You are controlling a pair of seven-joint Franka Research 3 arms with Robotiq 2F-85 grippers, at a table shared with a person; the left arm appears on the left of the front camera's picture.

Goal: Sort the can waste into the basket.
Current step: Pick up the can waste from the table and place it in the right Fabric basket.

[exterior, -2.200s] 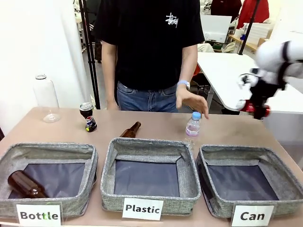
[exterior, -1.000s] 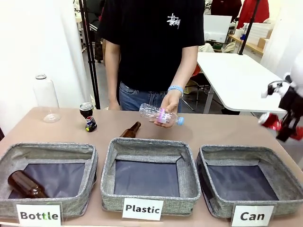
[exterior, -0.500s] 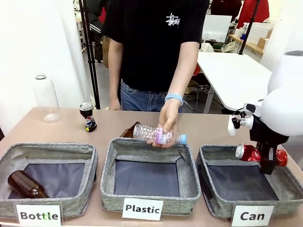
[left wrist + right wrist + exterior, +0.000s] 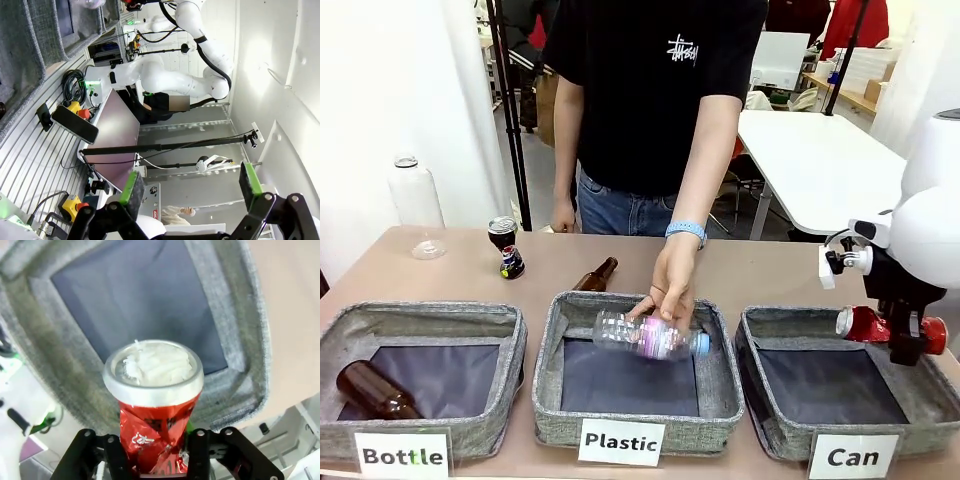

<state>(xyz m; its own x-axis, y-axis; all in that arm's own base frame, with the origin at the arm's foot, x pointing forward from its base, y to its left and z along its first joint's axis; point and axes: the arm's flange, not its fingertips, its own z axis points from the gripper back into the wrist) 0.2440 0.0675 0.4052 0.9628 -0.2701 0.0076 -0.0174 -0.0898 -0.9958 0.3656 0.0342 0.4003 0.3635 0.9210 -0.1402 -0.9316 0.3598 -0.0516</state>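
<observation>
The right end effector (image 4: 905,338) is clamping the crumpled shiny red metal can (image 4: 863,323) above the far right rim of the square grey fabric "Can" basket (image 4: 790,436), risking a drop that glances off the rim onto the desk (image 4: 650,262); the left end effector (image 4: 192,180) is gaping empty

Right gripper (image 4: 903,345) hangs at three o'clock, jaws seemingly clamping a red can (image 4: 861,323); left gripper (image 4: 191,181) jaws spread wide.
</observation>
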